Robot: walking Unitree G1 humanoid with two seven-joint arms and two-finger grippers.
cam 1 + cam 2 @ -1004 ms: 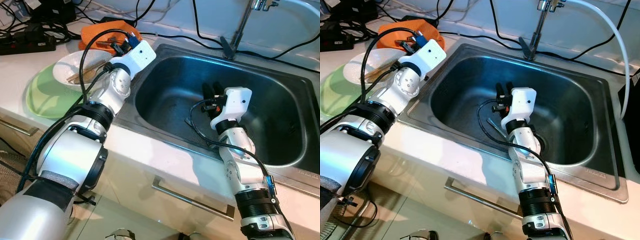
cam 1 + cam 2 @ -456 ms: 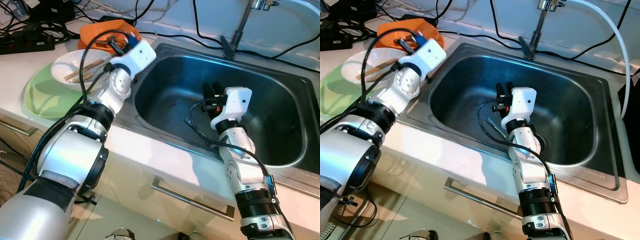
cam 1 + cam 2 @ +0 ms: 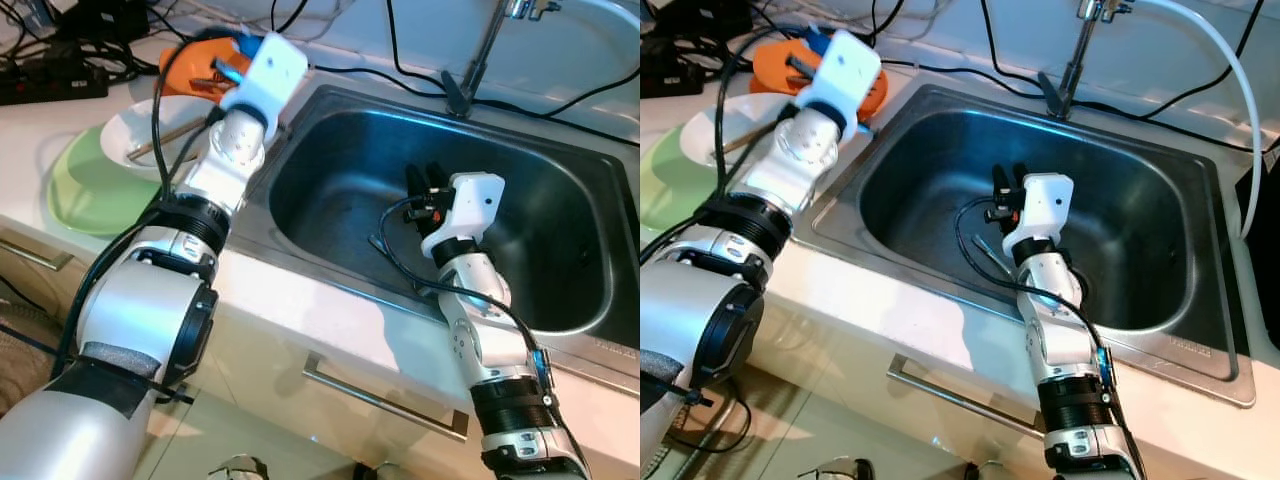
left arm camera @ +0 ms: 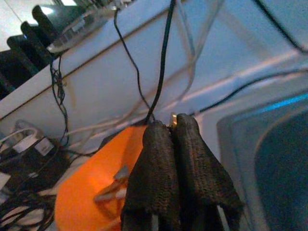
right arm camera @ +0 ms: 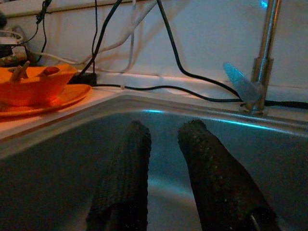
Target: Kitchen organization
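Both wrist views settle it: left gripper [image 4: 174, 126] clenched above orange bowl [image 4: 91, 192], right gripper [image 5: 166, 132] parted above sink [image 3: 560, 300].

You see two arms in glossy silver shells, each broken by ribbed black joint rings and ending in a white boxy wrist housing. Black cables loop outside along both forearms, and a blue connector shows at the left wrist. Each gripper, left gripper [image 4: 175, 126] and right gripper [image 5: 163, 132], has two long black fingers with a knobbly, textured skin.
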